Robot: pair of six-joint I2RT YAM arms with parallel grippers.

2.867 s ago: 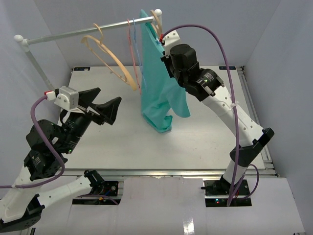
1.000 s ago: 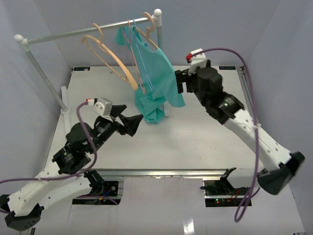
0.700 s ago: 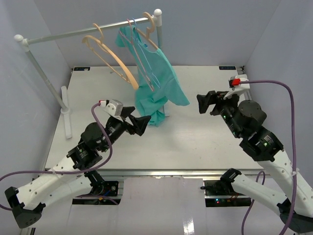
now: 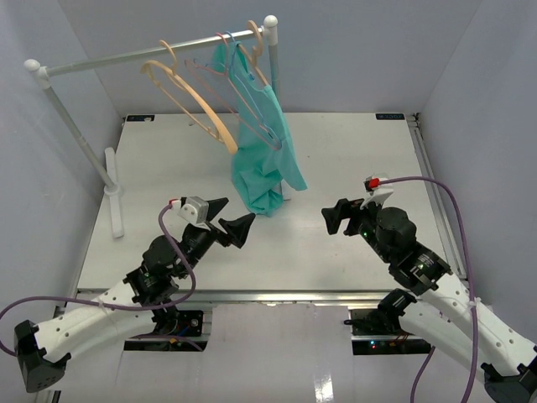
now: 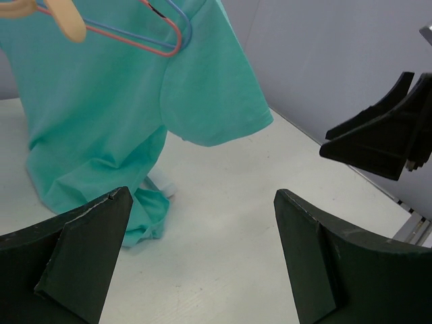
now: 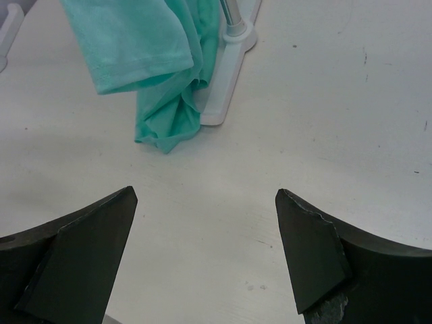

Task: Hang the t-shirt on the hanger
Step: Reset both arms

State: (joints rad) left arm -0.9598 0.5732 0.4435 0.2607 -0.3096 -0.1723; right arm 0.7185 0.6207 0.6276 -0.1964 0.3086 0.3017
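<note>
The left gripper (image 4: pixel 230 218) is held well above the table (image 4: pixel 377 159). Its two dark fingers (image 5: pixel 81 256) are spread wide apart and hold nothing. The gap between them faces the t-shirt (image 4: pixel 264 143). The right gripper (image 4: pixel 337 217) is likewise raised and empty, with its fingers (image 6: pixel 74 256) parted wide, and it points toward the same garment from the other side. In the left wrist view the right gripper (image 5: pixel 385 135) appears at the right edge, well apart from the cloth. Neither gripper touches the t-shirt.

The t-shirt hangs from the right end of a rail (image 4: pixel 143 54), next to the rack's right post (image 4: pixel 271 50). The curved hook of the hanger (image 4: pixel 257 35) is over the rail just above the shirt's bunched top. How the hanger's arms lie inside the cloth cannot be told. One sleeve (image 5: pixel 209 94) flares out to the side. The crumpled lower hem (image 6: pixel 169 121) rests on the table, just beside the rack's white foot (image 6: pixel 223 88).

Thin pink and blue hangers (image 5: pixel 158 40) lie against the cloth. A thicker tan hanger (image 4: pixel 189 96) hangs further left on the rail.
</note>
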